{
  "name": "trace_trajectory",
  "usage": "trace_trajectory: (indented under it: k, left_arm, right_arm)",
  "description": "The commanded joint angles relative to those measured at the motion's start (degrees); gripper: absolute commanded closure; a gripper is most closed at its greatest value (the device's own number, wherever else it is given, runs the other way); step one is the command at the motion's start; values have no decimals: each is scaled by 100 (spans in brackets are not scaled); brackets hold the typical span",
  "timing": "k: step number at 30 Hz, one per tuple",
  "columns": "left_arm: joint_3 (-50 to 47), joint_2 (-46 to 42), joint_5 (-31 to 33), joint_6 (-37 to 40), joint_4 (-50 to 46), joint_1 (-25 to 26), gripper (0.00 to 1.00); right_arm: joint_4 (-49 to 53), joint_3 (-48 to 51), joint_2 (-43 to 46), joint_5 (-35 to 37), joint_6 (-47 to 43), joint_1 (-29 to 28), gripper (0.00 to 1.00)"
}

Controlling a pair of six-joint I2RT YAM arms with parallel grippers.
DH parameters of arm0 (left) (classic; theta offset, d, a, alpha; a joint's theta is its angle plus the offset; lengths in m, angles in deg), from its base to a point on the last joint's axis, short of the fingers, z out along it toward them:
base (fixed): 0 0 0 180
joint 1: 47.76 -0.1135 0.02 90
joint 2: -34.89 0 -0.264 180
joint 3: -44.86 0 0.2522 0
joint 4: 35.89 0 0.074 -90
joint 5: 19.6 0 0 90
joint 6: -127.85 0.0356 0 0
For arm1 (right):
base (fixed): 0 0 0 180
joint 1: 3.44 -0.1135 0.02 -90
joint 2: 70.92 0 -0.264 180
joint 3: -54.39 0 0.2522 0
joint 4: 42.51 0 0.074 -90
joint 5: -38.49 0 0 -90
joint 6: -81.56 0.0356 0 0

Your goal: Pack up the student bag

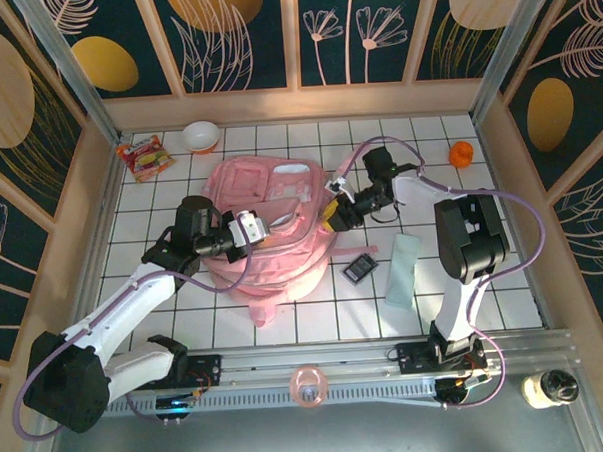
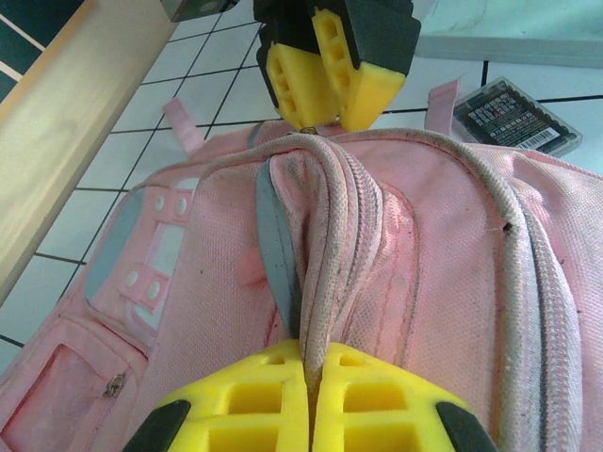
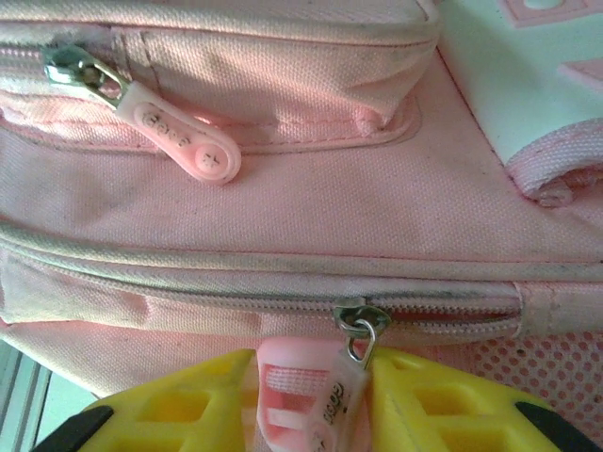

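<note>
Bag (image 1: 272,199) lies between left claw (image 2: 311,377) and right claw (image 3: 311,400), only the left pinching it.

Left hand (image 2: 311,386) pinched shut; right hand (image 3: 311,395) part open (facing it); arms bent inward.

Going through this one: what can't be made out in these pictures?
- Contents of the student bag: hidden by its own fabric and closed zips in all three views.
- Lower end of the zip pull between the right gripper's open fingers: cut off by the bottom edge of the right wrist view.
- Print on the snack packet: too small in the top view.
- Lettering on the dark case: blurred in the left wrist view.
</note>
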Motion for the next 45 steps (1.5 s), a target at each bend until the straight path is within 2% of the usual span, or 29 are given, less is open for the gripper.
trace_trajectory:
  k: [1,7,10,15,21,30,34,36,37,38,42,45]
  left_arm:
    - [18,-227,-332,-84,678,-16,100]
    - [18,-240,-353,-84,702,-16,100]
    - [18,-232,-369,-93,738,-16,100]
    - [-7,-216,-376,-152,807,-16,100]
    - [-44,-187,-252,-166,860,-16,100]
    - [-73,-222,-372,-273,983,-16,100]
    - [-110,-231,-393,-363,1067,-17,100]
    - [-116,-215,-381,-426,1093,-23,100]
    - [-117,-202,-366,-485,1119,-16,100]
    - [-108,-192,-335,-566,1146,-20,100]
    - [-48,-144,14,-842,1160,-8,100]
    - [-27,-117,364,-919,1164,10,100]
  right_arm:
    - [337,-220,-205,-188,92,45,66]
    - [129,-191,-280,-219,106,88,66]
    - [1,-198,-277,-298,223,142,72]
    - [82,-184,-220,-472,183,134,88]
    - [105,-25,114,-587,211,133,99]
    - [-446,113,39,-443,742,100,91]
    - [-647,195,-1,-469,894,64,83]
    - [-767,265,33,-473,995,57,87]
    - [-755,280,47,-516,1002,55,98]
    - [-660,259,64,-562,961,55,100]
    - [-202,271,345,-651,809,8,100]
    - [-383,526,792,-647,1059,-99,100]
